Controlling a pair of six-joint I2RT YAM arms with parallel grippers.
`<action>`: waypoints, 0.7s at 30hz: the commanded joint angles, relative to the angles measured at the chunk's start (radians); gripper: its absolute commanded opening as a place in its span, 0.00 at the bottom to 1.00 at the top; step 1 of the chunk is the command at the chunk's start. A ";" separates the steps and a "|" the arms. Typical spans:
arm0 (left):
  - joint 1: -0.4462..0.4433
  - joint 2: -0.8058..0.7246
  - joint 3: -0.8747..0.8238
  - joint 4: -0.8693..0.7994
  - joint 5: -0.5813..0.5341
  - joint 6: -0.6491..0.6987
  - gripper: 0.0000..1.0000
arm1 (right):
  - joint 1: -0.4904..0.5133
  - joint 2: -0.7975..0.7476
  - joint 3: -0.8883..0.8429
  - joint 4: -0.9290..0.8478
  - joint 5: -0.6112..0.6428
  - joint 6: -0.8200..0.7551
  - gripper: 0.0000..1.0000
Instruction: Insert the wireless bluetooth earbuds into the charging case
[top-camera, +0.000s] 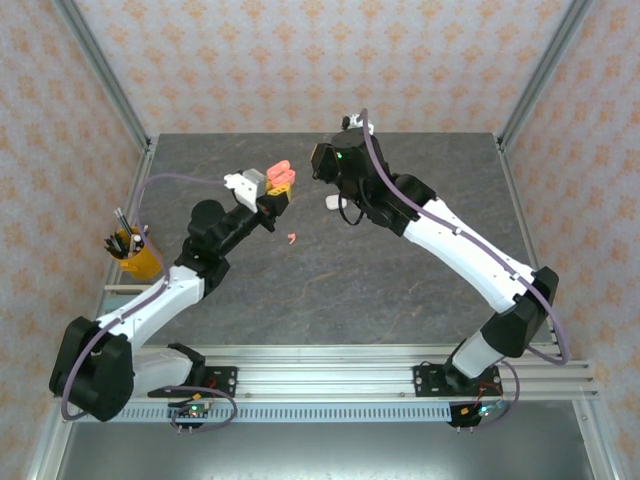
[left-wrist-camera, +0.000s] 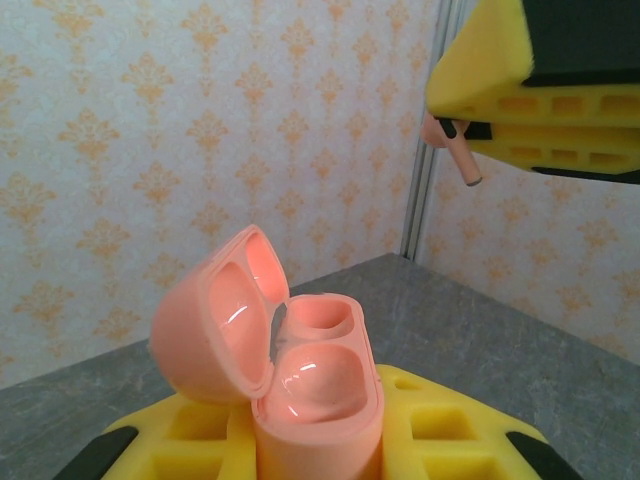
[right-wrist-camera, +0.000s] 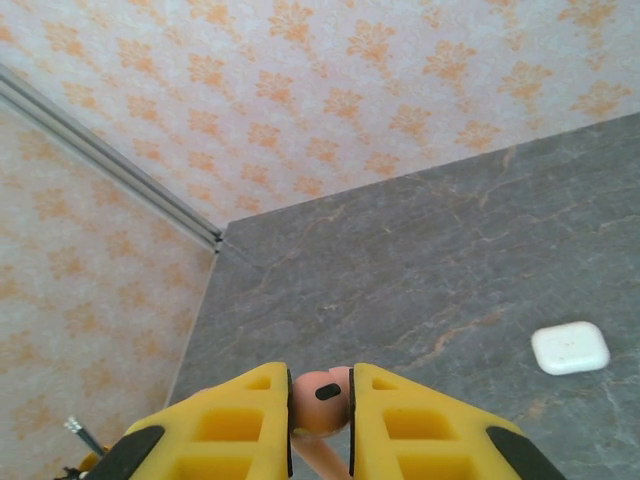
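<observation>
The salmon-pink charging case is held upright between the yellow padded fingers of the left gripper, which is closed narrowly on its lower body. Its lid is seen tilted back to the left in the left wrist view, and both glossy wells are exposed at the upper rim. One salmon-pink earbud is pinched by its head between the pads of the right gripper. In the left wrist view its stem is seen pointing down, above and to the right of the open case and apart from it. In the top view the two grippers are seen close together over the far middle of the table, with a small gap between them.

A second salmon-pink earbud is seen lying on bare table just near of the left gripper, touched by nothing. A white charging case, closed, is laid flat on the table beneath the right arm's wrist, just right of the grippers. A pen cup is stood at the left edge, well apart from the work.

Open room is offered by the near half of the slab between the two arms and by the far right corner. The table is bounded by patterned walls on the far side and both flanks, with aluminium posts at the far corners.
</observation>
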 joint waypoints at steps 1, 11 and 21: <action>-0.031 0.033 0.065 0.090 -0.053 0.058 0.00 | 0.000 -0.061 -0.039 0.100 -0.036 0.017 0.18; -0.147 0.144 0.173 0.113 -0.280 0.171 0.00 | 0.000 -0.126 -0.132 0.261 -0.063 0.037 0.18; -0.231 0.195 0.222 0.187 -0.518 0.173 0.00 | 0.000 -0.126 -0.163 0.355 -0.039 0.051 0.18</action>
